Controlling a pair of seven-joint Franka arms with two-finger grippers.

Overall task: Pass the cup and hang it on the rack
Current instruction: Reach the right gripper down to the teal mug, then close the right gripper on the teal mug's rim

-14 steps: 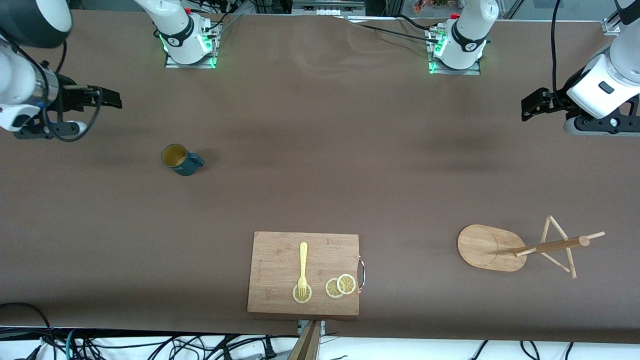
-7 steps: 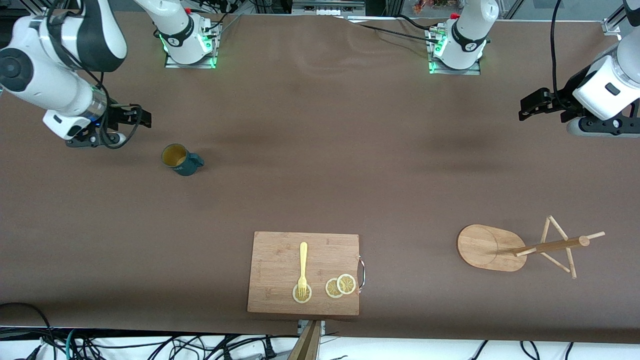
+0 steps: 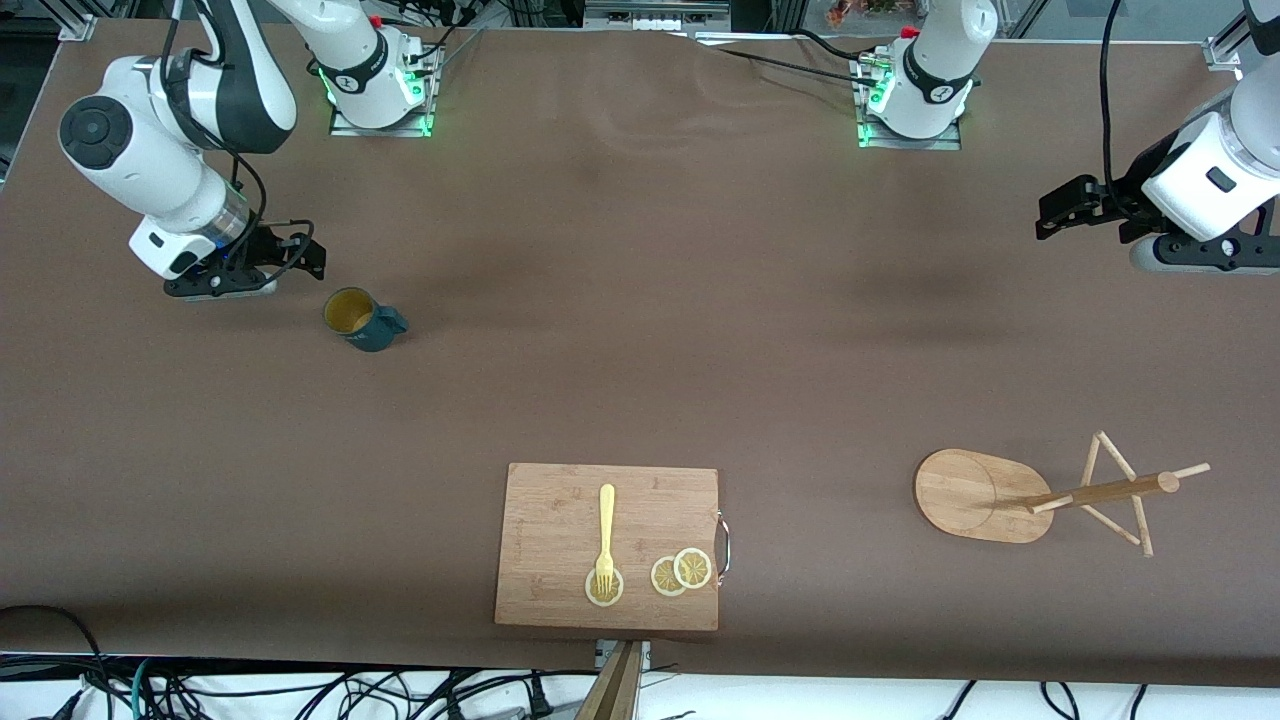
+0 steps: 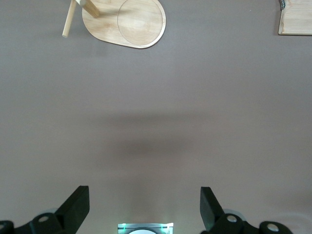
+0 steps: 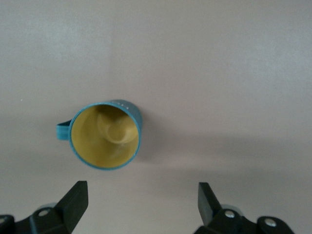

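The cup (image 3: 362,318) is a small dark teal mug with a yellowish inside. It stands upright toward the right arm's end of the table, and the right wrist view shows its mouth (image 5: 105,135) and handle. My right gripper (image 3: 308,257) is open over bare table just beside the cup, and nothing is between the fingers of that gripper (image 5: 141,195). The wooden rack (image 3: 975,495) stands toward the left arm's end, and its oval base (image 4: 129,22) shows in the left wrist view. My left gripper (image 3: 1050,212) waits open over bare table, and the gripper (image 4: 145,195) holds nothing.
A bamboo cutting board (image 3: 560,510) lies near the table's front edge, midway between the two ends. It carries a yellow fork (image 3: 606,525) and lemon slices (image 3: 682,572). One corner of the board (image 4: 297,19) shows in the left wrist view. Cables hang below the front edge.
The right arm has come almost straight down, and its gripper is now close beside the cup. The left gripper has barely shifted. The cup has not moved.
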